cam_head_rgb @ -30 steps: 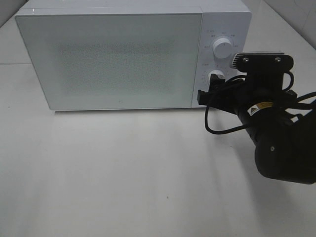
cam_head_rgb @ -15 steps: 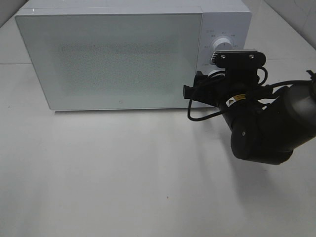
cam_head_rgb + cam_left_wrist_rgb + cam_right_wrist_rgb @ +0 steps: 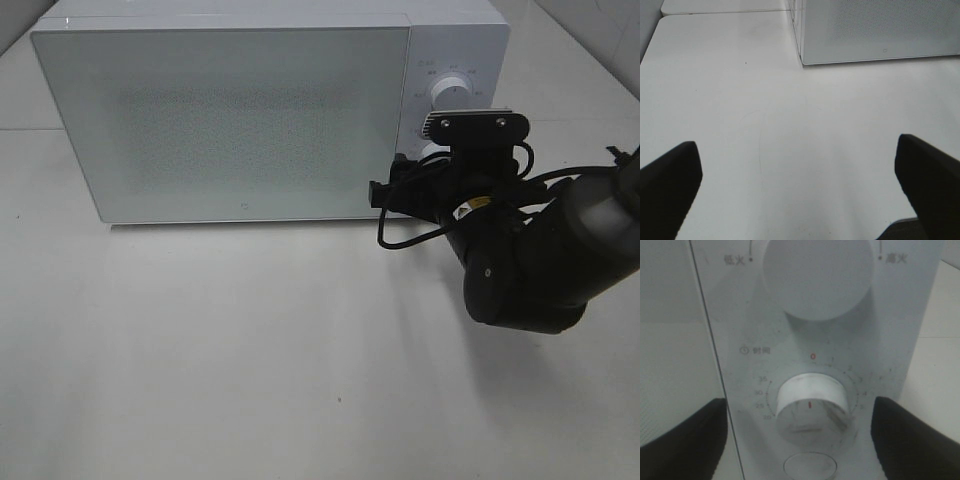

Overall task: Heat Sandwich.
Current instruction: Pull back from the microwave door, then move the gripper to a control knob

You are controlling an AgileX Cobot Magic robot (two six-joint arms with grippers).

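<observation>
- Setup: white microwave [image 3: 230, 120] stands on the white tabletop [image 3: 250, 350]. Its door [image 3: 220, 200] is shut, and the panel is frosted, so the interior cannot be seen.
- Sandwich: it shows in none of the three views, so I cannot tell where it is.
- Right claw [image 3: 800, 404]: it is at the microwave's control strip, on the right of the door, level with the lower dial.
- Right claw state: released, with the jaws spread wide. The two dark fingers [image 3: 685, 440] stand one on each side of the timer dial [image 3: 812, 407], with white panel showing between each finger and the dial. No contact with the dial can be seen, and nothing is held.
- Timer dial: the red line on its face points up toward the red 0 on the scale.
- Other controls: the larger power dial [image 3: 818, 275] sits above the timer dial, clear of the fingers. An oval button [image 3: 810, 466] lies just below the timer dial.
- High view: the right arm's black body and cable loop hide the lower part of the control strip. The upper dial is visible above the wrist camera bracket.
- Left claw [image 3: 796, 142]: released, with the jaws as wide apart as they go. It grips nothing and only bare tabletop lies between the fingers.
- Left wrist view: the microwave's lower front corner shows ahead of the left claw, well apart from it.
</observation>
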